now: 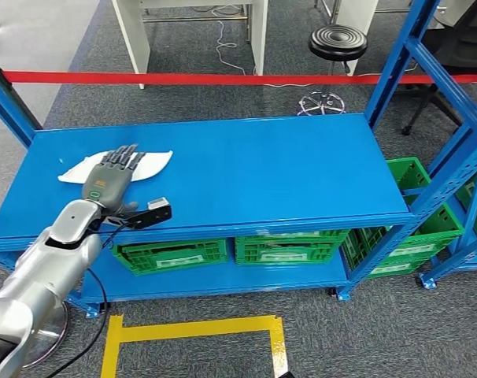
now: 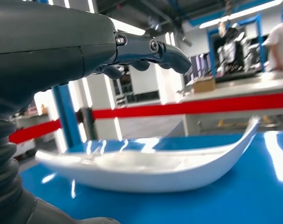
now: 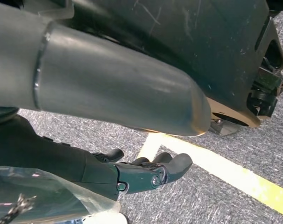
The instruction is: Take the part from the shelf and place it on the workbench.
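Grey carpet ran under a long blue steel shelf (image 1: 236, 169), with green plastic crates (image 1: 171, 255) on its lower tier and a red barrier tape (image 1: 224, 79) behind. At about nine o'clock on the top deck lay the part, a shallow white curved plastic shell (image 1: 153, 164), and the left hand (image 1: 110, 183) hovered flat above it, fingers extended and holding nothing. The reach looked complete and the grasp not yet begun; next the fingers would probably need to lower and close round the thin rim. From the left wrist, a gap showed between the fingers (image 2: 161, 51) and the shell (image 2: 143, 168). The right hand (image 3: 147, 172) hung over the floor, fingers loosely apart, empty.
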Controlling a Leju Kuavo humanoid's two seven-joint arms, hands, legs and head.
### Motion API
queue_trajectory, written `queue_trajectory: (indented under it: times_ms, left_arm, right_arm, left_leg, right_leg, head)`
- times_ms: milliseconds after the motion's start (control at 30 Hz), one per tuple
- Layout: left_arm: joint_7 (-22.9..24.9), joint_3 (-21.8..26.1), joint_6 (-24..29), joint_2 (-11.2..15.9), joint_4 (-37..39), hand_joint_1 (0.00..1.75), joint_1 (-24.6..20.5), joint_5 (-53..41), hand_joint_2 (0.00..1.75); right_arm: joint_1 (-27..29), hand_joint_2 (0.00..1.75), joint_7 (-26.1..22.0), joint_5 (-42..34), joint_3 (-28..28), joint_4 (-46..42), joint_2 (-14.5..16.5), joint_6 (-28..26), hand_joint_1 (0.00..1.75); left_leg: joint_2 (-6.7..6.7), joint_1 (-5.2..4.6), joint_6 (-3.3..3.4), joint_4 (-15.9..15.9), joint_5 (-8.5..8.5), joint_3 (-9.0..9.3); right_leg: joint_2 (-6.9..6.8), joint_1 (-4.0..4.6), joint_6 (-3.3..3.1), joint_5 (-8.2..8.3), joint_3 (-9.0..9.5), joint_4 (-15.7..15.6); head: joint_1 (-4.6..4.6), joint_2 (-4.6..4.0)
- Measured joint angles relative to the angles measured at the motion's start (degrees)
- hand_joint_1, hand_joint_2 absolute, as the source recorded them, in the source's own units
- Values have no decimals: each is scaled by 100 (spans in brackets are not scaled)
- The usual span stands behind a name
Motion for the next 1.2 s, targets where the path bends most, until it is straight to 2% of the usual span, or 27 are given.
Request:
queue_trajectory:
  times_ms: [167, 333, 433, 667, 867, 1100, 1200]
  left_arm:
    - [56, 122, -40, 7, 151, 0, 31, 76, 175]
    - [144, 274, -34, 39, 239, 0, 101, 130, 175]
    - [154, 395, 12, 107, 273, 0, 196, 156, 175]
    - [311, 665, 42, 231, 305, 0, 349, 158, 175]
    - [455, 888, 41, 257, 318, 0, 355, 153, 175]
    - [818, 987, 50, 243, 321, 0, 355, 17, 175]
    - [889, 1043, 148, 222, 321, 0, 362, 107, 44]
  right_arm:
    - [3, 0, 60, -13, 0, 0, 15, -88, 0]
    - [5, 0, 301, -221, -72, -15, -49, -706, 0]
    - [4, 0, 304, -520, -270, -45, -248, -1145, 0]
    - [-7, 0, 123, -1192, -883, -167, -779, -1654, 0]
    - [-18, 0, 57, -1380, -1308, -242, -985, -1817, 0]
    - [-27, 0, 145, -1393, -1521, -262, -1026, -1855, 0]
    - [-23, 0, 246, -1285, -1529, -261, -1012, -1773, 0]
  left_leg:
    - [-1, 0, 0, 0, 0, -2]
    - [-1, -1, 0, 0, 0, -5]
    - [-1, -3, 0, 1, 0, -5]
    - [-1, -7, 1, 3, 0, -7]
    - [-2, -6, 1, 3, 0, -6]
    - [-2, -5, 1, 3, 0, -7]
    - [-2, -5, 1, 3, 0, -7]
  right_leg:
    - [-2, 0, 0, 0, 0, 0]
    - [-2, -2, 0, 0, -2, -1]
    - [-1, -4, 0, 0, -3, -1]
    - [-3, -8, 1, 0, -5, -2]
    - [-6, -8, 1, 1, -5, -1]
    - [-2, -5, 1, 1, -6, 0]
    - [-3, -5, 1, 0, -6, -1]
  head:
    - [0, 0]
    - [1, 0]
    - [1, 0]
    - [1, 0]
    - [0, 0]
    - [1, 0]
    - [1, 0]
